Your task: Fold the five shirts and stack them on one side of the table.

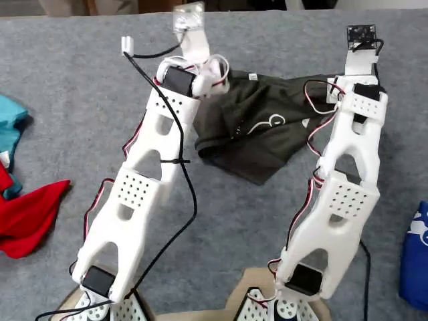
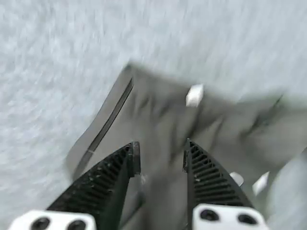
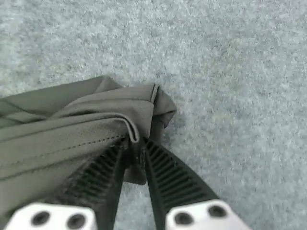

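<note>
Here the right pincer (image 3: 138, 143) grips the dark shirt (image 1: 257, 140).

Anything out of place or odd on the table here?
The dark shirt lies bunched and askew mid-table, one edge pinched in the right gripper, the left gripper open over it. The red shirt and teal shirt sit crumpled at one side, the blue shirt at the opposite side, not stacked.

Grey table (image 1: 67, 67); dark olive shirt (image 1: 267, 134) with white print; red shirt (image 1: 30, 214); teal shirt (image 1: 8, 134); blue shirt (image 1: 416, 254).
</note>
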Motion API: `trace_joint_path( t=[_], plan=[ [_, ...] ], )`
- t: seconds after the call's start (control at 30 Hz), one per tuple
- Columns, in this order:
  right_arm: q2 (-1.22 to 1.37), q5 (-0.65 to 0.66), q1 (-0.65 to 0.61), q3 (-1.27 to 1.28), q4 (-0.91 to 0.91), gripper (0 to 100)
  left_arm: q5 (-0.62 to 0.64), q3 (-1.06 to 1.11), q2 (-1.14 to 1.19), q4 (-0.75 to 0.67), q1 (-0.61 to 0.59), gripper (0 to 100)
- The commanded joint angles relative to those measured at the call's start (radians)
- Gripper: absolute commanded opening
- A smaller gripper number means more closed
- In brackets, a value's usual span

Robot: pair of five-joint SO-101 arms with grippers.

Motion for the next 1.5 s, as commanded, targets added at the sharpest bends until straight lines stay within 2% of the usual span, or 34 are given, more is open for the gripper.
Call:
trace_joint_path(
  t=[0.0, 0.27, 0.57, 0.67, 0.93, 1.27, 1.47],
  plan=[
    [-0.002, -0.011, 0.004, -0.059, -0.017, 0.5, 0.203, -0.038, 0.045, -0.176, 0.012, 17],
    [-0.002, -0.011, 0.004, -0.059, -0.017, 0.5, 0.201, 0.003, 0.219, -0.407, 0.031, 20],
    [-0.001, -0.011, 0.005, -0.059, -0.017, 0.5, -0.048, 0.014, 0.288, -0.448, 0.002, 19],
    [-0.001, -0.011, 0.005, -0.059, -0.017, 0.5, -0.173, 0.021, 0.3, -0.486, 0.008, 19],
    [-0.001, -0.011, 0.007, -0.059, -0.017, 0.5, -0.402, 0.015, 0.381, -0.566, 0.0, 19],
    [0.001, -0.011, 0.005, -0.059, -0.021, 0.5, -0.422, 0.014, 0.435, -0.717, -0.04, 19],
    [0.001, -0.011, 0.001, -0.059, -0.021, 0.5, -0.416, -0.051, 0.435, -0.729, -0.04, 16]
  ],
)
